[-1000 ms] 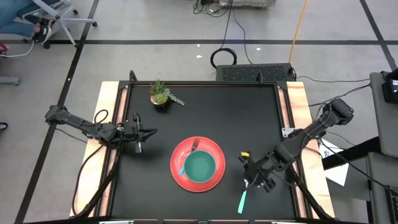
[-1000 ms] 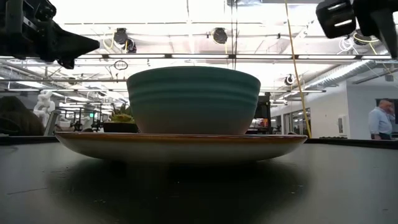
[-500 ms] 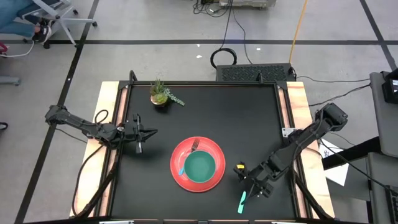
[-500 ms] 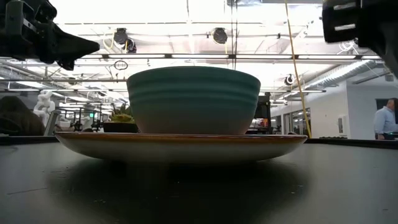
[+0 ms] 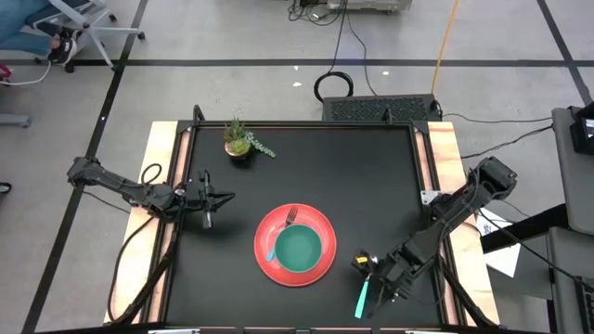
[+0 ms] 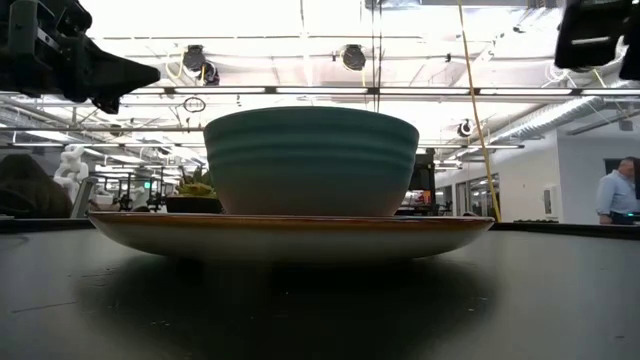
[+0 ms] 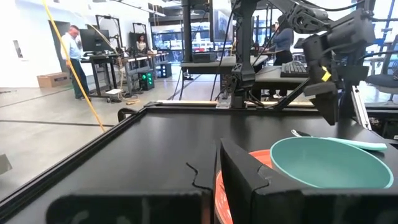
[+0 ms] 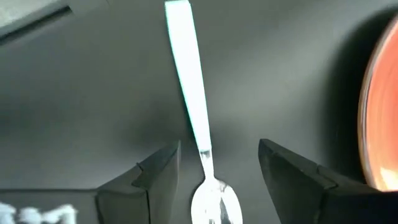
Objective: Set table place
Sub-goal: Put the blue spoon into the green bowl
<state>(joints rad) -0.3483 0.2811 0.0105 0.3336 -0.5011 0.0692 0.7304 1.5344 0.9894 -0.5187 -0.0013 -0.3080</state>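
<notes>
A round red plate point(image 5: 320, 266) lies on the black table point(image 5: 306, 167), and a teal bowl point(image 5: 298, 249) stands on it. A fork with a light-teal handle point(image 5: 273, 245) lies on the plate, left of the bowl. A spoon with a light-teal handle point(image 8: 189, 93) lies flat on the table, right of the plate, near the front edge point(image 5: 361, 301). My right gripper point(image 8: 219, 149) is open and hovers over the spoon's neck, one finger on each side, apart from it. My left gripper point(image 5: 223, 197) is shut and empty, above the table's left part.
A small potted green plant point(image 5: 239, 141) stands at the far left of the table. Pale wooden strips point(image 5: 444, 148) run along the two short sides. People show in the room beyond the table in the low and left wrist views.
My right gripper has gone toward the table's near edge and now hangs over the spoon. The spoon, plate, bowl and fork have stayed where they were.
</notes>
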